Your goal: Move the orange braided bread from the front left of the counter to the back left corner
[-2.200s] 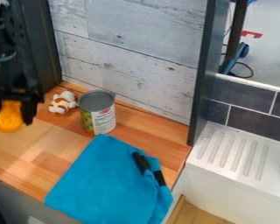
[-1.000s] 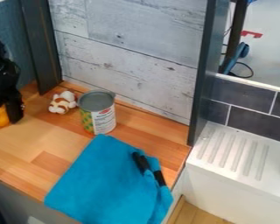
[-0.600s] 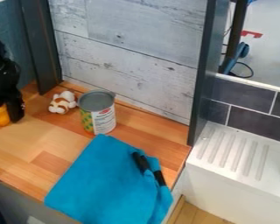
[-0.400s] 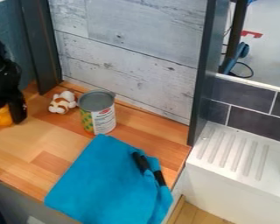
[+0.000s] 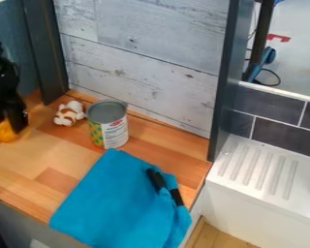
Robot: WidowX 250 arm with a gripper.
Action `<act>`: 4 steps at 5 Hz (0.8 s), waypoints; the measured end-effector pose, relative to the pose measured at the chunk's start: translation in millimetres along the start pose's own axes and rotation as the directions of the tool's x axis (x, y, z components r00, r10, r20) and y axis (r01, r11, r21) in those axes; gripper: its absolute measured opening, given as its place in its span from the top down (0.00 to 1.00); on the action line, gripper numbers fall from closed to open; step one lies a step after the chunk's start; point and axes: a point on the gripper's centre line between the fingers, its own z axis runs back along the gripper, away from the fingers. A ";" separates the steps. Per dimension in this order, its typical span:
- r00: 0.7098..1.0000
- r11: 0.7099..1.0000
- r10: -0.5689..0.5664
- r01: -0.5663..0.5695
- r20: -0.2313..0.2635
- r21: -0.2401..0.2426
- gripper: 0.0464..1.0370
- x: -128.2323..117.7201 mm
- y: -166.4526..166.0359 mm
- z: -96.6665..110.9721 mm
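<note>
Striped wood makes up the counter (image 5: pixel 47 160), and at its left, near the view's edge, sits a rounded orange object (image 5: pixel 6 133), partly hidden by the black gripper (image 5: pixel 5 126) at the end of the robot's dark arm. The claw hangs right over and against the orange object; whether it is apart or clamped on it, I cannot tell. To the right, near the back wall, lies 1 small brown-and-white plush toy (image 5: pixel 68 114). Just beside the toy stands 1 upright can (image 5: pixel 108 127) with a grey top and a patterned label in green, yellow, white and red. Nearer the camera, a bright blue cloth (image 5: pixel 106 198) is spread over the front of the counter and hangs past its edge, with 2 black strips (image 5: pixel 156 179) showing at its right part. Behind rise pale, weathered planks (image 5: pixel 145 63), framed by 2 dark uprights (image 5: pixel 224 72). Farther right is a white sink (image 5: pixel 239 198) with a ribbed top, below dark tiles (image 5: pixel 280 112) with white joints. Beyond the tiles, a red piece (image 5: pixel 278 37) and a blue item (image 5: pixel 264 60) lie near a black cable.
</note>
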 end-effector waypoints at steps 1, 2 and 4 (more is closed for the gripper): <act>1.000 1.000 -0.003 0.003 -0.021 0.028 0.03 -11.3 -3.5 23.6; 0.993 0.999 -0.034 0.033 -0.110 -0.013 0.03 -24.5 -28.7 48.1; 0.978 0.983 -0.166 0.154 -0.126 -0.096 0.03 -36.8 -102.0 85.4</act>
